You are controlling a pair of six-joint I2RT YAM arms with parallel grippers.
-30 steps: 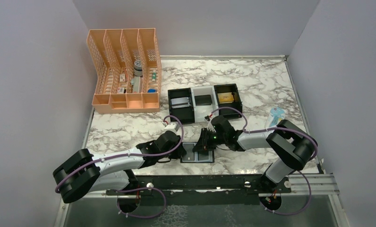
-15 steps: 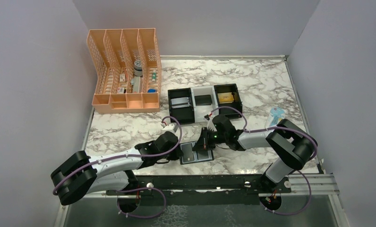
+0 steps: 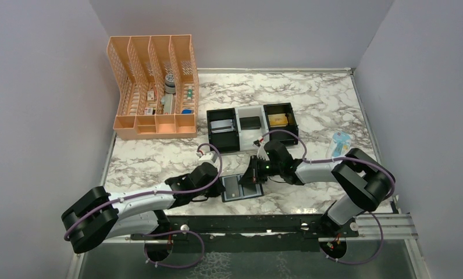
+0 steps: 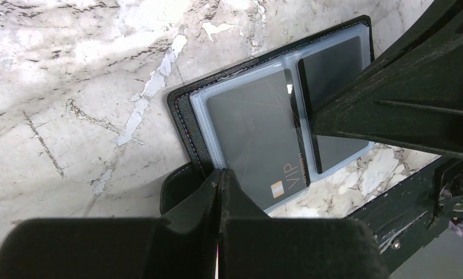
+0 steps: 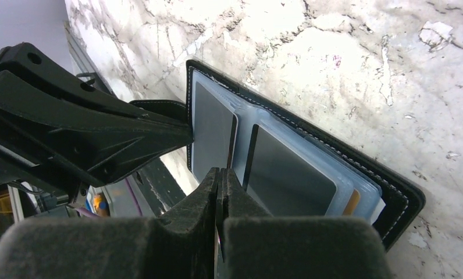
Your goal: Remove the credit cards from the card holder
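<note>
The card holder (image 3: 239,189) lies open on the marble near the front edge, black outside with blue-grey clear sleeves (image 4: 182,125) (image 5: 392,192). A dark grey credit card marked VIP (image 4: 255,133) sits in one sleeve and a second dark card (image 4: 334,70) in the other; the right wrist view shows both (image 5: 212,133) (image 5: 290,168). My left gripper (image 3: 222,187) (image 4: 220,172) is shut, tips on the holder's edge beside the snap tab (image 4: 177,189). My right gripper (image 3: 254,179) (image 5: 220,171) is shut, tips at the sleeve's near edge between the two cards. I cannot tell whether either pinches anything.
Behind the holder stand a black tray (image 3: 222,129), a white tray (image 3: 250,122) and another black tray (image 3: 280,119). A peach desk organiser (image 3: 153,87) fills the back left. A blue-white packet (image 3: 339,142) lies right. The black front rail (image 3: 275,224) runs close in front of the holder.
Both grippers have closed their fingers. The left arm has crept slightly forward, and the card holder has turned a little.
</note>
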